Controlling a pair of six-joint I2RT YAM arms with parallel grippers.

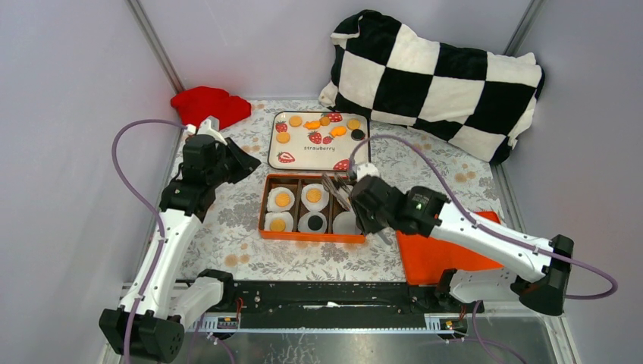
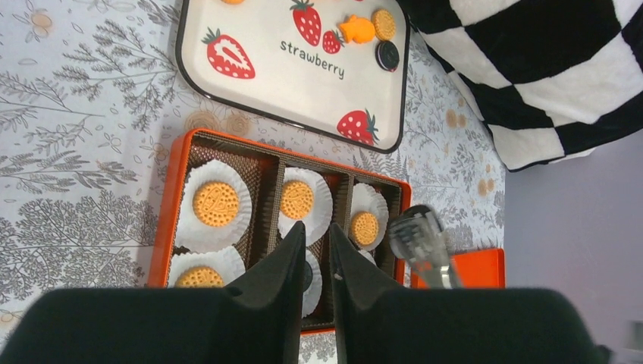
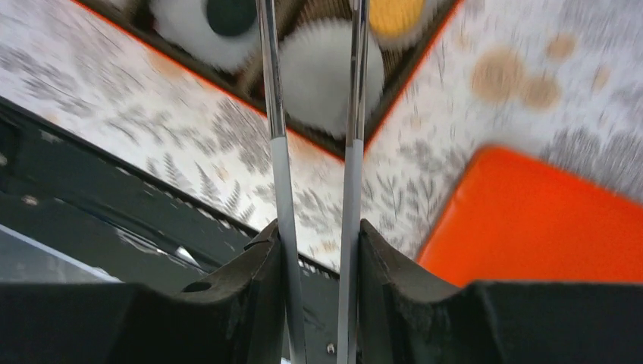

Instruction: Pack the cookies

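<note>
Cookies [image 1: 282, 199] sat in paper cups inside orange box [image 1: 262, 216]; more lay on strawberry tray [image 1: 318, 155] behind box. Right gripper [image 1: 350, 199] clamped metal tongs [image 3: 349, 114] over box; left gripper [image 2: 312, 250] nearly closed, empty.

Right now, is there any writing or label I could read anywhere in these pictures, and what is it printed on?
"strawberry": printed in dark letters on the white tray with red strawberry pictures, readable in the left wrist and top views.
Embossed pattern on the round cookies: too small to read.
No other words, numbers or brands are visible.
</note>
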